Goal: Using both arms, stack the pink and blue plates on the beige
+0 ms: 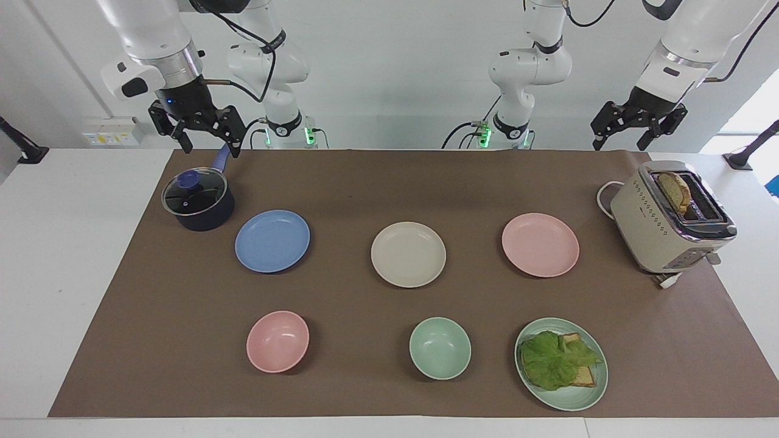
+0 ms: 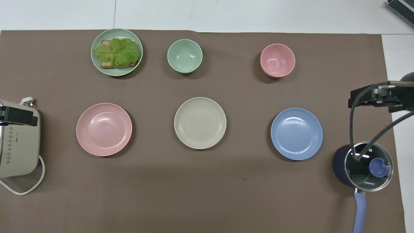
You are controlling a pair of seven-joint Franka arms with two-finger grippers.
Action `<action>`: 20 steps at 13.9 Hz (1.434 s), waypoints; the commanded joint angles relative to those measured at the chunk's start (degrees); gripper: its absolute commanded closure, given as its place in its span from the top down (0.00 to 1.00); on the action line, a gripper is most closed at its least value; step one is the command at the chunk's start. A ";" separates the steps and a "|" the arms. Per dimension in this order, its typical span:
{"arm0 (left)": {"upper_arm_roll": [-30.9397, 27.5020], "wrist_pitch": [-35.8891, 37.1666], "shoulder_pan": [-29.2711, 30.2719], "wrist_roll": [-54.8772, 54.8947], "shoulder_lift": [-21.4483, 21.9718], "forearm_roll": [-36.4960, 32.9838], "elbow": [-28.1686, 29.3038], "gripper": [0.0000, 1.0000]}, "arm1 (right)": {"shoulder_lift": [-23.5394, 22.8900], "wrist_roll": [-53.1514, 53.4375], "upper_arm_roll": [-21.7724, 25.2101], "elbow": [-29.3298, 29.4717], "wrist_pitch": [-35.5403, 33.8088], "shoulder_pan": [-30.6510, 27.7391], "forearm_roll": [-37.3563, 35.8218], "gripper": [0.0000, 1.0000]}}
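The beige plate (image 1: 408,253) lies flat at the middle of the brown mat (image 1: 365,182), with nothing on it. The blue plate (image 1: 272,241) lies flat beside it toward the right arm's end of the table, and the pink plate (image 1: 540,244) lies flat beside it toward the left arm's end. The three plates form one row, well apart from one another, none stacked.

Farther from the robots stands a second row: a pink bowl (image 1: 277,341), a green bowl (image 1: 440,348) and a green plate (image 1: 561,364) carrying toast under a lettuce leaf (image 1: 557,359).

A dark saucepan (image 1: 198,201) with a glass lid and blue knob stands just beside the blue plate, nearer to the robots, at the right arm's end. A cream toaster (image 1: 669,219) with a slice of bread in one slot stands at the left arm's end, near the pink plate.

The right gripper (image 1: 202,148) hangs raised over the mat, clear of it, fingers spread and holding nothing. The left gripper (image 1: 622,145) hangs raised over the mat's edge just above the toaster's end, fingers likewise spread and holding nothing. Neither gripper touches any plate.
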State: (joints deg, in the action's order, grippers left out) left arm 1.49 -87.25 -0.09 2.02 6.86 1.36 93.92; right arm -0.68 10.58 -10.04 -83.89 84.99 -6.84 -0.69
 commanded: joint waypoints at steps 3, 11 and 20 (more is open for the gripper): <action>0.00 -0.72 0.44 1.23 0.34 0.22 0.21 1.00 | 0.16 -0.65 -0.15 0.22 -0.79 -0.54 1.48 1.00; 0.00 -1.25 2.38 1.32 0.17 0.57 0.12 1.00 | 0.16 -0.30 -0.15 0.21 -0.79 -0.54 1.48 1.00; 0.00 -3.18 2.55 1.23 -0.36 0.57 1.61 1.00 | 0.16 -0.30 -0.15 0.13 -0.79 -0.54 1.40 1.00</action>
State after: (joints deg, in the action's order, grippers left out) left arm 1.38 -88.65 1.94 2.43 6.57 1.39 94.27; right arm -0.68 10.58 -10.04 -83.89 84.99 -6.84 -0.69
